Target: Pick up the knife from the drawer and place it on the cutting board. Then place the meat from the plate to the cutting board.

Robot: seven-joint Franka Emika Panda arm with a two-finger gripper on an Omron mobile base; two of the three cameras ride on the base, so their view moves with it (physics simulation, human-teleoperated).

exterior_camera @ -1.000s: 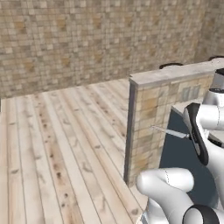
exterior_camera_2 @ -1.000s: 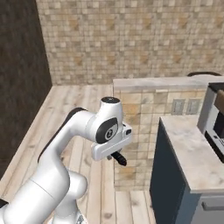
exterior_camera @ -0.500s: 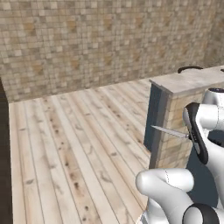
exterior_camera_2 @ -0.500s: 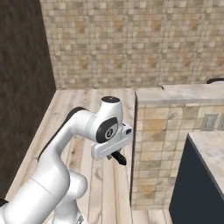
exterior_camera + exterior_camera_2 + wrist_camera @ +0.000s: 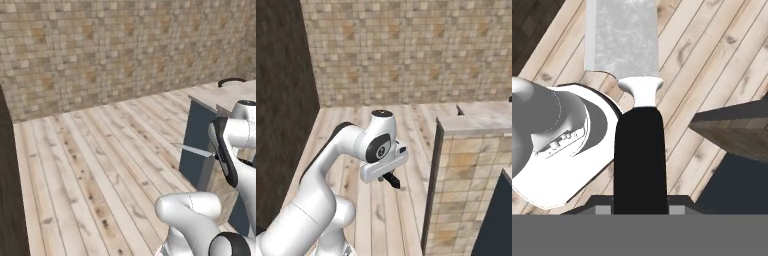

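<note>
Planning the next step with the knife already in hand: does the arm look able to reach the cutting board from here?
Probably not yet. The end effector holds the knife over bare wooden floor; no board is in view beside the counter end.

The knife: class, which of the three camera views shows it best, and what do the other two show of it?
The hand view: the knife runs up the picture, black handle and broad silver blade both large. The left base view shows only its thin blade pointing left from the gripper. The right base view shows just a dark stub under the hand.
</note>
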